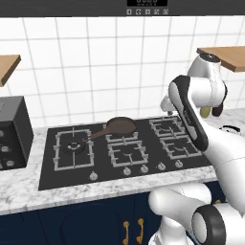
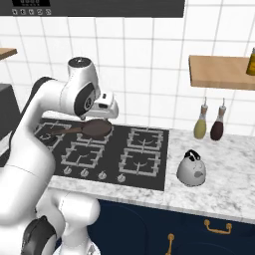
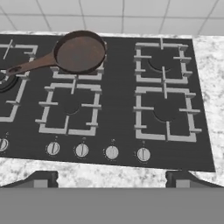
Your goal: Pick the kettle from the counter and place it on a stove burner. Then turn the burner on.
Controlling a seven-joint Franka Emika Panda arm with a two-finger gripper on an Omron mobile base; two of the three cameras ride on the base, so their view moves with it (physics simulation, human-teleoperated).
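Note:
The small shiny silver kettle (image 2: 191,170) with its dark arched handle stands upright on the white-grey marbled counter (image 2: 234,191), just right of the black cooktop (image 2: 149,157). My gripper (image 3: 111,179) hovers above the cooktop's front edge, well left of the kettle. It is open, its two dark fingertips (image 3: 41,179) wide apart with nothing between them. In the hand view the two right burners (image 3: 164,109) lie bare, and a row of knobs (image 3: 112,152) runs along the cooktop's front.
A brown frying pan (image 3: 81,52) sits on a back burner, handle pointing left. Two slim bottles (image 2: 209,124) stand against the wall behind the kettle, under a wooden shelf (image 2: 219,72). A black appliance (image 1: 12,131) stands left of the cooktop.

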